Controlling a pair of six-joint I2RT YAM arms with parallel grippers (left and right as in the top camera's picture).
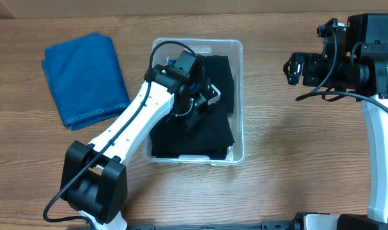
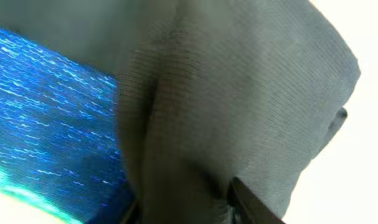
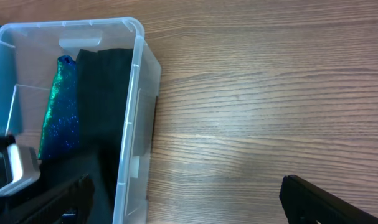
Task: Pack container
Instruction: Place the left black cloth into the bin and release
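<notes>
The clear plastic container [image 1: 240, 76] stands in the middle of the table and holds a black cloth [image 1: 200, 134]. My left gripper [image 1: 203, 99] is down inside the container, partly open at a fold of the black cloth [image 2: 238, 93]; its fingers [image 2: 185, 208] show at either side of the fabric. A glittery blue-green item [image 2: 45, 112] lies beside the cloth and also shows in the right wrist view [image 3: 58, 112]. My right gripper [image 1: 294, 69] hangs open and empty to the right of the container [image 3: 132, 93], its fingers [image 3: 185, 186] wide apart over bare wood.
A folded blue towel [image 1: 85, 78] lies on the table left of the container. The left arm [image 1: 126, 131] reaches in over the container's left wall. The tabletop is wood.
</notes>
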